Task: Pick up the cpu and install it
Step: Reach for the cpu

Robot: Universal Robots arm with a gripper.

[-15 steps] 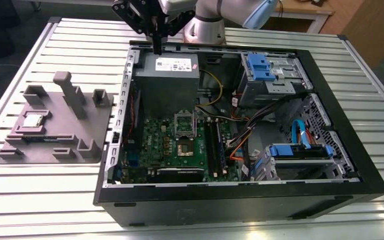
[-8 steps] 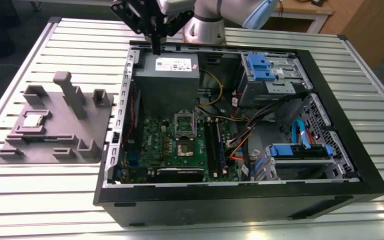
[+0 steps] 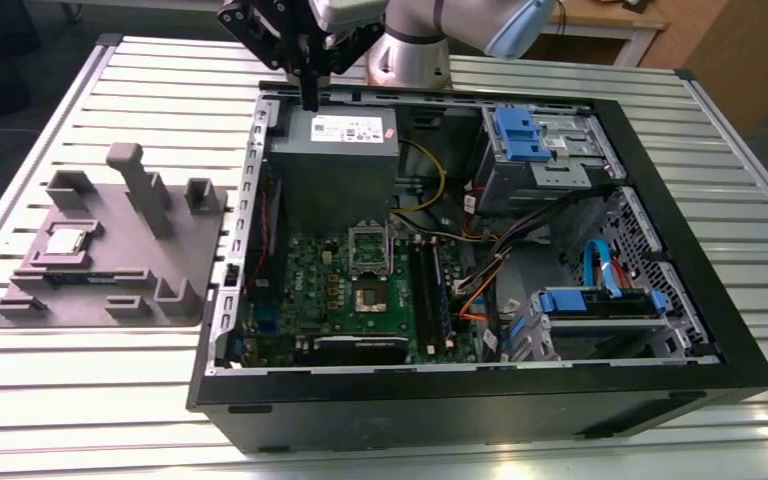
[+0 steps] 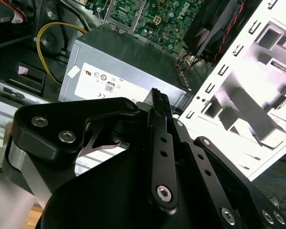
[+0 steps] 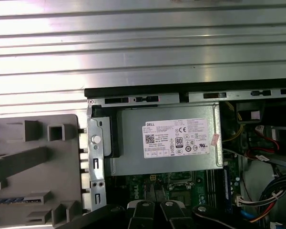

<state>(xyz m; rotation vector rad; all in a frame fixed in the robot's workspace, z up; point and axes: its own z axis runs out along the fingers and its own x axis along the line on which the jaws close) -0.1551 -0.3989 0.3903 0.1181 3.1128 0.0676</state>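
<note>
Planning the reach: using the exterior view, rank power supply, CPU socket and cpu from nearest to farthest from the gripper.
1. Power supply, right by the gripper, at the case's far end.
2. CPU socket, mid-motherboard inside the case.
3. cpu, on the gray fixture outside the case, at the exterior view's left.

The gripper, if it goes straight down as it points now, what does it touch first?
Most likely the gray power supply box, at its labelled end beside the case wall. The gripper hangs above it; depth is unclear, so the wall's rim is possible.
</note>
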